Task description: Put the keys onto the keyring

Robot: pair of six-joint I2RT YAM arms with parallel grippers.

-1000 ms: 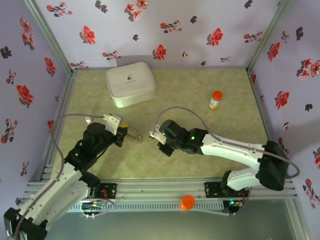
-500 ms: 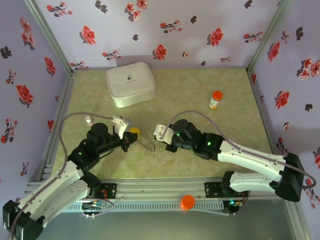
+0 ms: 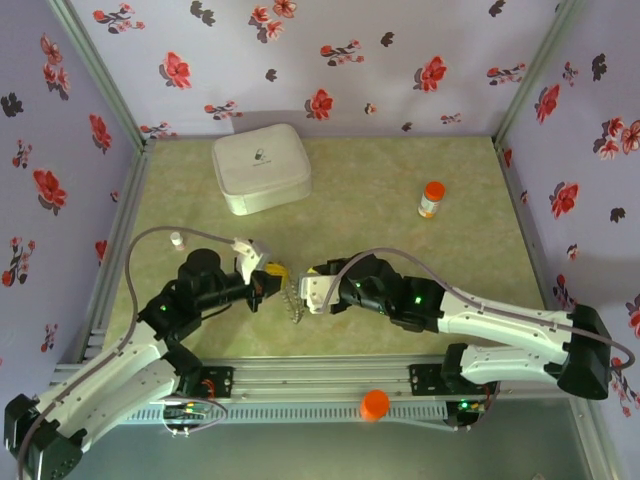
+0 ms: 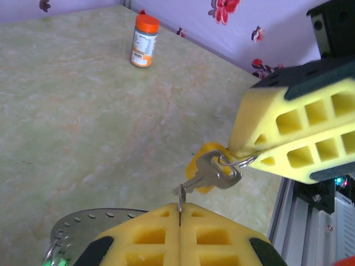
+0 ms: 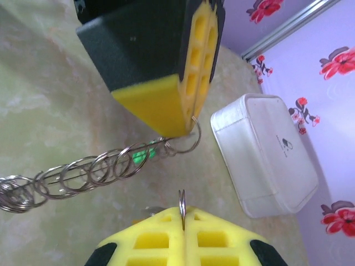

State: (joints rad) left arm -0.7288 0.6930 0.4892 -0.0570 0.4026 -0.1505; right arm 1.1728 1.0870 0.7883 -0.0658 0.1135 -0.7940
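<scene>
Tightly closed on both sides, with no gap at either pair of pads. At the left gripper, pinching an end ring of the keyring, with linked loops trailing off sideways and the green-headed key glimpsed behind them. At the right gripper, nipping the wire loop of the yellow-headed key, dangling just beside the left pads. Tip to tip, nearly, over the near middle of the table.

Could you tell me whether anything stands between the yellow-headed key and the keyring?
Nothing visible does. The yellow-headed key hangs from the shut right gripper, its tip almost at the keyring pinched in the left gripper, with only air between.
</scene>
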